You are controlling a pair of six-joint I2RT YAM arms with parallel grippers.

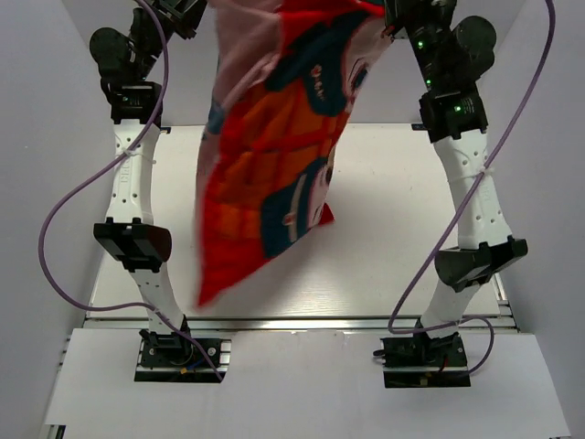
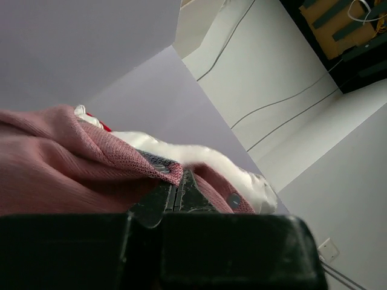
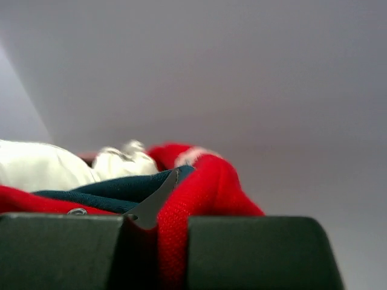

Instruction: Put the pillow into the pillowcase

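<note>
1. Red fabric fills the middle of the overhead view: cartoon-printed pillowcase [image 1: 274,165] with dark blue and orange patches, held up by its upper edge above the pale worktop [image 1: 393,229].
2. Hangs with its long axis running down from the two raised hands, closed end lowest and slanting toward the left side. Cannot tell whether the lowest corner touches the worktop.
3. Left hand [image 2: 175,190]: closed tight, clamped on the paler pink inner hem at the mouth.
4. Right hand [image 3: 158,202]: likewise pinched shut, here on the red hem, with a dark blue patch just beside it.
5. Plump white stuffed pillow [image 2: 199,154]: inside the sleeve and filling it out, with white fabric showing at the mouth in both wrist views.
6. Judging by that: mostly in, top edge not yet covered.
7. Turns on one relation: bulk of the pillow hanging below and between both hands, neither clearly nearer, mouth facing up.
8. Probably calls for a shake or lift along that long axis, so the weight settles toward the closed end.
9. Risk: hem slipping from one pinch and tipping the load out sideways.
</note>
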